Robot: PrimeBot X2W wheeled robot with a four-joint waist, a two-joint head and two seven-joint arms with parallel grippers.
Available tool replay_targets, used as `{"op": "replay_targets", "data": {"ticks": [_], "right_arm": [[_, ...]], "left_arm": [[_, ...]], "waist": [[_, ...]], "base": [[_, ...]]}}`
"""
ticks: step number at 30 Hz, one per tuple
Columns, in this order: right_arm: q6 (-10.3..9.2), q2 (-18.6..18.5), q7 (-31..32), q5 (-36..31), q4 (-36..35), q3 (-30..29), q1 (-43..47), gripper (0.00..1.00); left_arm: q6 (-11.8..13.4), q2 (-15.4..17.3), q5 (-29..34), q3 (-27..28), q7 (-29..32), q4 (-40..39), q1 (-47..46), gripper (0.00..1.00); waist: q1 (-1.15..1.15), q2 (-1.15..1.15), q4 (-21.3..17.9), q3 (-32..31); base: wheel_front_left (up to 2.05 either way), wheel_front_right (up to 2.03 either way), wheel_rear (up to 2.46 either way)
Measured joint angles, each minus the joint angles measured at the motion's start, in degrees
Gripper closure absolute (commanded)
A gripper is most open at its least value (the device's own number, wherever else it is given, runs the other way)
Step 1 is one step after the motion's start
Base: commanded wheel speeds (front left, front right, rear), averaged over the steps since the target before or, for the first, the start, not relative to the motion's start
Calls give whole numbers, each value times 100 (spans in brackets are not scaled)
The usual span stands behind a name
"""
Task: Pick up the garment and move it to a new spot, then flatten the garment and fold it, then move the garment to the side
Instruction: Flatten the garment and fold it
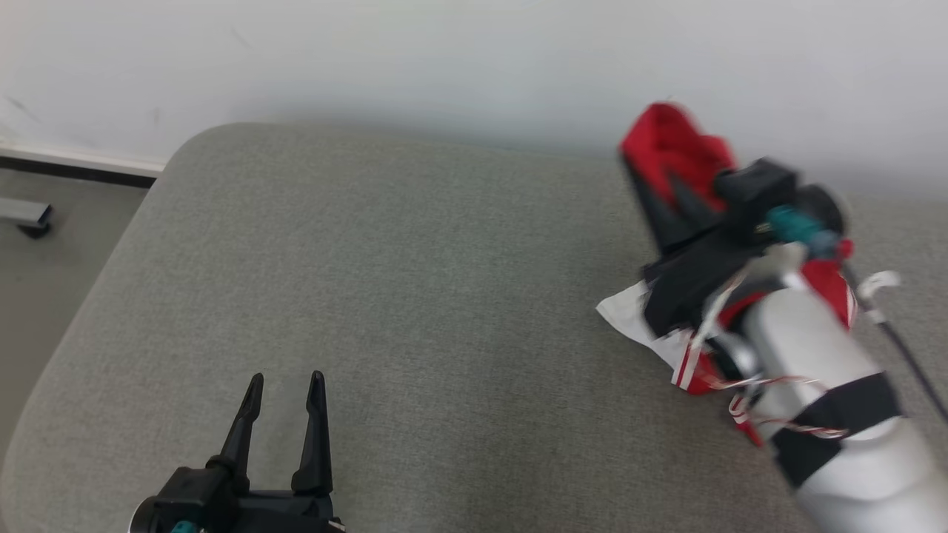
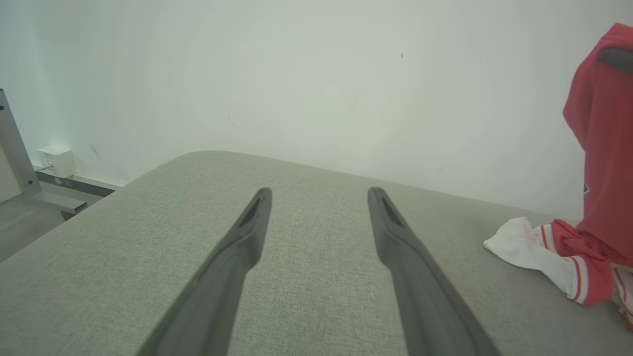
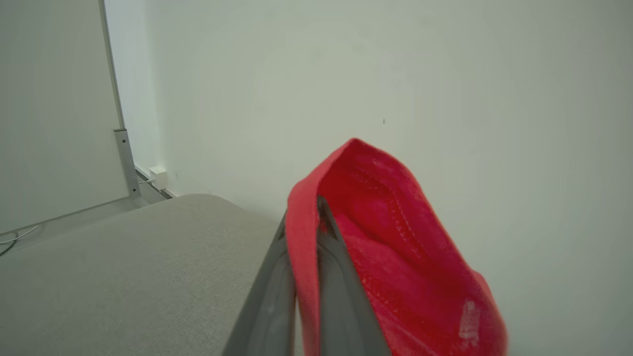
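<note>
The garment [image 1: 678, 159] is red and white with striped trim. My right gripper [image 1: 685, 196] is shut on its red edge and holds that part up at the far right of the grey cushion [image 1: 415, 296]. The white and striped lower part [image 1: 637, 318] rests on the cushion and lies beneath my pale right forearm. In the right wrist view the red fabric [image 3: 395, 257] is pinched between the two dark fingers [image 3: 341, 287]. The left wrist view shows the garment [image 2: 601, 163] hanging at the right edge, its white part [image 2: 529, 247] on the cushion. My left gripper [image 1: 285, 389] is open and empty at the lower left.
A pale wall [image 1: 444, 66] runs close behind the cushion. At the left lie the floor [image 1: 44, 281] and a metal frame foot [image 1: 26, 215]. A white wall box [image 2: 55, 160] sits by a grey metal leg [image 2: 15, 148].
</note>
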Motion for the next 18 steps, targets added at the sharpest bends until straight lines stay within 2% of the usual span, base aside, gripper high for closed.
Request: {"op": "replay_targets", "data": {"ticks": [7, 13, 14, 15, 18], "right_arm": [[0, 902, -392, 241, 913, 1105, -178, 100], [0, 1308, -754, 577, 1774, 1747, -225, 100], [0, 1330, -814, 635, 1898, 1845, -224, 58], [0, 1340, -862, 688, 2005, 1958, -230, 0], [0, 1349, -969, 944, 2234, 2203, -268, 0]], "left_arm": [[40, 1, -122, -78, 0, 41, -82, 0], [89, -1, -170, -123, 0, 40, -197, 0], [91, 0, -171, -127, 0, 43, -199, 0], [92, 0, -177, -137, 0, 52, -202, 0], [109, 0, -202, -153, 0, 73, -236, 0]], "waist": [[0, 0, 263, 190], [0, 0, 400, 372], [0, 0, 415, 397], [0, 0, 428, 419], [0, 0, 452, 463]], "base": [[0, 0, 0], [0, 0, 0], [0, 0, 0], [0, 0, 0], [0, 0, 0]]}}
